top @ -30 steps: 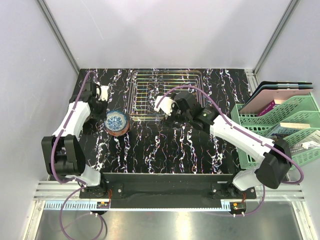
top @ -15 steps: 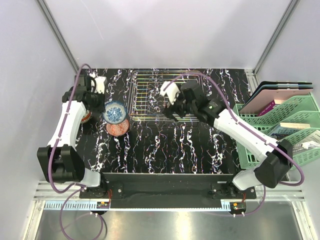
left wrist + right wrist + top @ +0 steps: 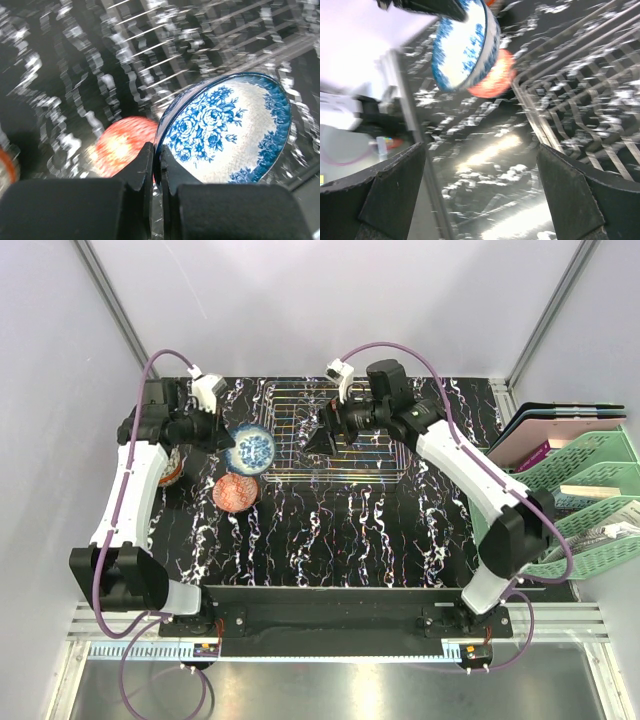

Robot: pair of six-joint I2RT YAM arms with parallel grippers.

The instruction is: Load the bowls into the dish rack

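Just beside dish rack (image 3: 292,408), blue bowl (image 3: 250,448), tilted

We record a black, white-veined table (image 3: 330,540) carrying the wire dish rack (image 3: 290,410) at its far middle, a red bowl (image 3: 236,492) near the rack's near-left corner, and an orange-edged bowl (image 3: 172,468), largely hidden, at the left edge.

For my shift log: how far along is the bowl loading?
Nothing done: the dish rack shows no bowl. In hand: the left gripper is shut on the rim of the blue floral bowl, lifted at the rack's left edge; the right gripper hovers open over the rack. Left: place that bowl, then the red bowl on the table, maybe an orange-rimmed one under the left arm.
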